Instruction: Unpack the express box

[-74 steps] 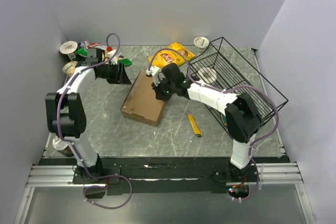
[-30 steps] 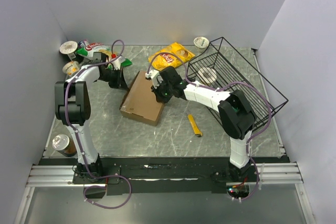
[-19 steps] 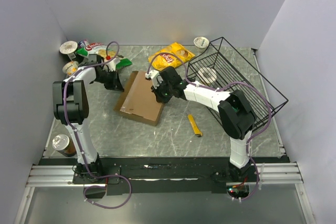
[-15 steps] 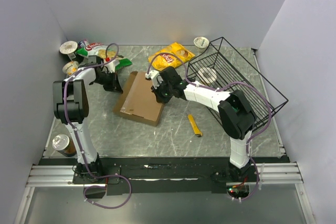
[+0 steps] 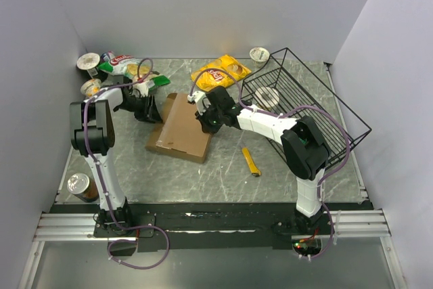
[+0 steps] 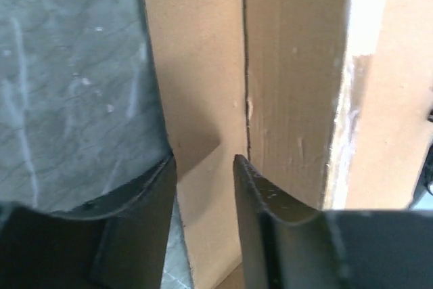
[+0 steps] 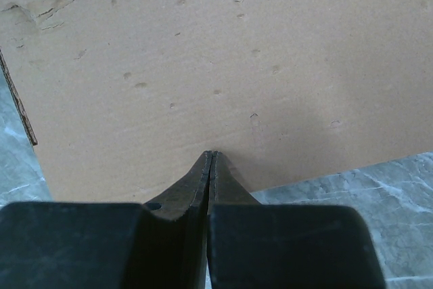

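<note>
The express box (image 5: 179, 130) is a flat brown cardboard mailer lying with its left flap open on the marble table (image 5: 216, 174), left of centre. My left gripper (image 5: 150, 109) is at its far left edge. In the left wrist view the gripper (image 6: 203, 160) is open, with a side panel of the box (image 6: 298, 65) in the gap. My right gripper (image 5: 203, 117) is shut and empty. Its tips (image 7: 212, 153) press down on the box's lid (image 7: 203, 45) near the right edge.
A yellow chips bag (image 5: 220, 71) lies behind the box. A black wire basket (image 5: 304, 99) stands tilted at the right. A yellow utility knife (image 5: 251, 161) lies in front of it. Cups and packets (image 5: 101, 69) crowd the back left corner, and a can (image 5: 80, 186) stands at the near left.
The box's near end has stayed in place on the table. My left gripper has come down along the box's left edge. My right gripper has stayed pressed on the lid.
</note>
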You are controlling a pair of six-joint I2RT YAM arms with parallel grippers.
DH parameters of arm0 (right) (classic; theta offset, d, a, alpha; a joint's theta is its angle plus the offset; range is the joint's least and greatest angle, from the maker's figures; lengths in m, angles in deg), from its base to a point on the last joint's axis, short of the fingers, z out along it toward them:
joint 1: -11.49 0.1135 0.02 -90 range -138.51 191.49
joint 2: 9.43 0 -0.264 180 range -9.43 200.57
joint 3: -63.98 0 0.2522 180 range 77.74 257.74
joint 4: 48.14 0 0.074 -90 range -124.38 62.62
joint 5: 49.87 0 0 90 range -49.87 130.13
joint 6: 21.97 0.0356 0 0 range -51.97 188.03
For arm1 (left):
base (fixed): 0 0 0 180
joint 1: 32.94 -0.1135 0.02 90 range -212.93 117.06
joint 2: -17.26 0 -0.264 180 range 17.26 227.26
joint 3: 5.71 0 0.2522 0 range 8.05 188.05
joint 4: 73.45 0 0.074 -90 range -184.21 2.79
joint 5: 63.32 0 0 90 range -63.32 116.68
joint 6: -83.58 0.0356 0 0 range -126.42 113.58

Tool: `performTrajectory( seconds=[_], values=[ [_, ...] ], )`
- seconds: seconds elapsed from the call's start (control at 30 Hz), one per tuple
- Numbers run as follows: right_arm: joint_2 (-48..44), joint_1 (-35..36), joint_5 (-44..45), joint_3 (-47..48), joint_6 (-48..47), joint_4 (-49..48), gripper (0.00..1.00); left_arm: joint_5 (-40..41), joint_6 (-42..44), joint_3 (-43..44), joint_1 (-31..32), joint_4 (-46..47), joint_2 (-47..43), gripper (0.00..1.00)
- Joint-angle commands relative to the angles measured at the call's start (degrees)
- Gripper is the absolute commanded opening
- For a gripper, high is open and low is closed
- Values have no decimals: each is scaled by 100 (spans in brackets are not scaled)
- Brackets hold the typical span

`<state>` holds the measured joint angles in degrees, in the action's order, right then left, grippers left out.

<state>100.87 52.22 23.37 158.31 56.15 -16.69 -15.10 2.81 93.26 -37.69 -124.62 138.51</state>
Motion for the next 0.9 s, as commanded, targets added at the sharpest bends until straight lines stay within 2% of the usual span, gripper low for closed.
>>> performTrajectory(
  seconds=[0.0, 0.1, 0.13, 0.17, 0.23, 0.27, 0.37, 0.6, 0.73, 0.87],
  values=[
    [53, 14, -3, -121, -60, 112, 0, -875, 192, 66, 89, -644, 293, 46],
    [44, 14, -21, -121, -69, 112, 0, -998, 228, 83, 89, -724, 364, 41],
    [44, 23, -21, -130, -60, 120, 0, -1225, 263, 136, 89, -785, 442, 37],
    [35, 23, -12, -130, -69, 120, 0, -1349, 341, 162, 89, -846, 487, 28],
    [27, 14, -3, -121, -78, 120, 0, -1673, 395, 180, 80, -944, 548, 20],
    [35, 14, 14, -121, -78, 129, 0, -1693, 386, 172, 80, -926, 549, 14],
    [27, 5, 23, -86, -121, 129, 0, -1754, 377, 215, 71, -961, 496, 3],
    [-411, -153, 129, 493, -508, 129, 0, -2509, 474, 549, -8, -1391, -303, 1],
    [-755, -267, -336, 1238, -465, 313, 0, -2695, 255, 856, 1, -1392, -917, 1],
    [-808, -329, -845, 2031, -158, 639, 0, -2537, -245, 1120, 1, -1190, -1358, 1]
  ],
)
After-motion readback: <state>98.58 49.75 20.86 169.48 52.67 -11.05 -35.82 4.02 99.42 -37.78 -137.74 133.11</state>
